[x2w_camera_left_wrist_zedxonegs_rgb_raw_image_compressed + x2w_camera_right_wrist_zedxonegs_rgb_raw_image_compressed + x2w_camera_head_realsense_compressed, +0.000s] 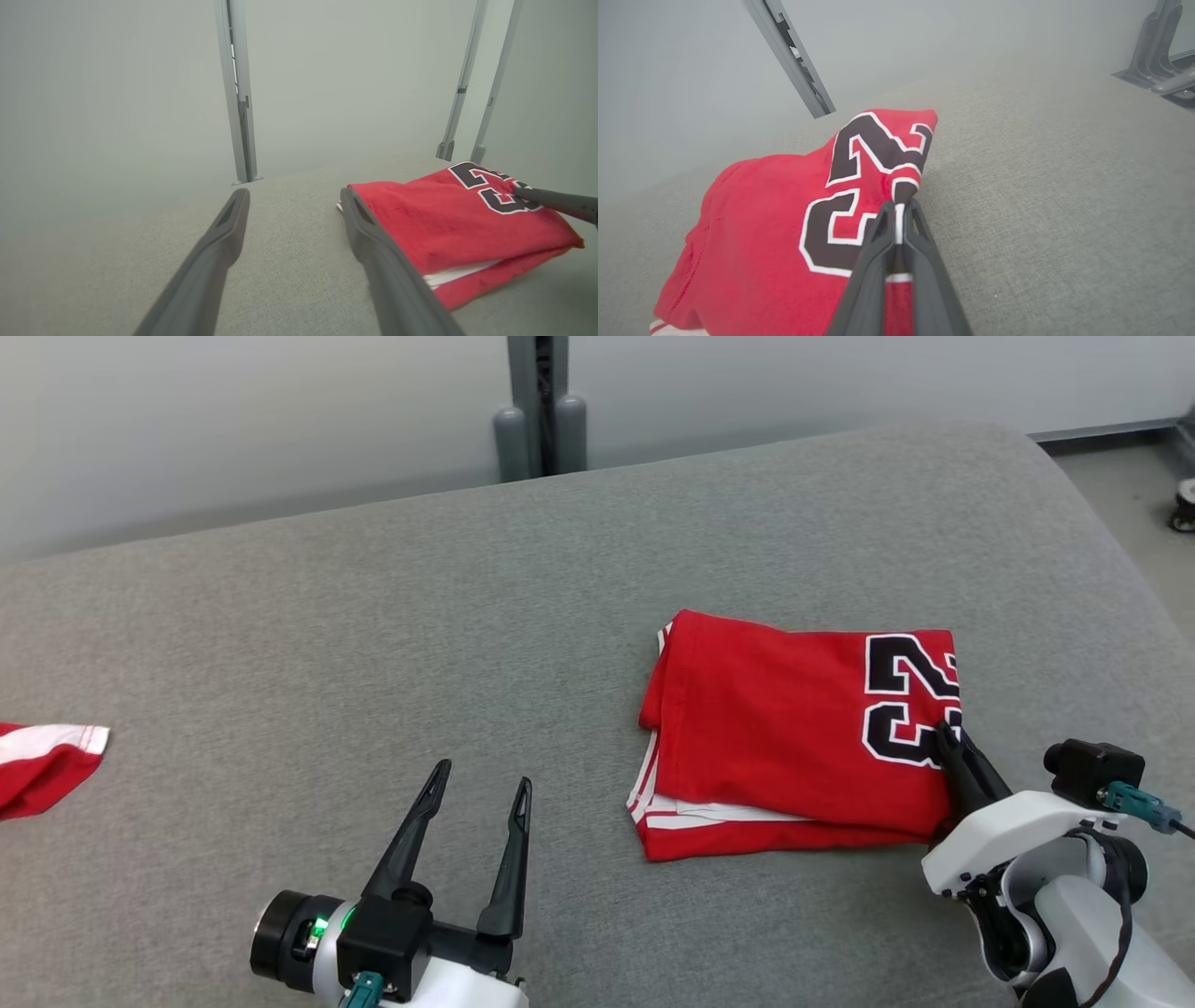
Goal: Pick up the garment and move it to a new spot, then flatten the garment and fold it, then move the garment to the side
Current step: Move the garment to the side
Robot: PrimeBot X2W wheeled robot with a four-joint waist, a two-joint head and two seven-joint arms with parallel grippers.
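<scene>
The fingers of the left gripper (483, 775) stand spread wide and hold nothing, raised over the near part of the grey fabric-covered worktop (373, 616). They point at bare cloth just left of the garment (784, 728). The fingers of the right gripper (948, 733) are pressed together on the garment's right edge, at the black number, and in the right wrist view a thin strip of fabric shows pinched between them.

The garment lies right of centre as a neat red rectangle, with white-trimmed layers stacked at its near-left corner. Folding looks finished, so the step in hand is probably the last one: moving the garment to the side. With only one edge gripped, the next move calls for a low, slow drag or a lift supported by the free gripper, otherwise the layers may slide apart.

The worktop curves away well beyond the garment's right side, leaving a fair bare stretch there. To the left is a broad bare stretch, ending at a red-and-white cloth (42, 761) on the far left edge. Beyond the far edge are a grey post (541, 401) and a wheel (1186, 504) on the floor.
</scene>
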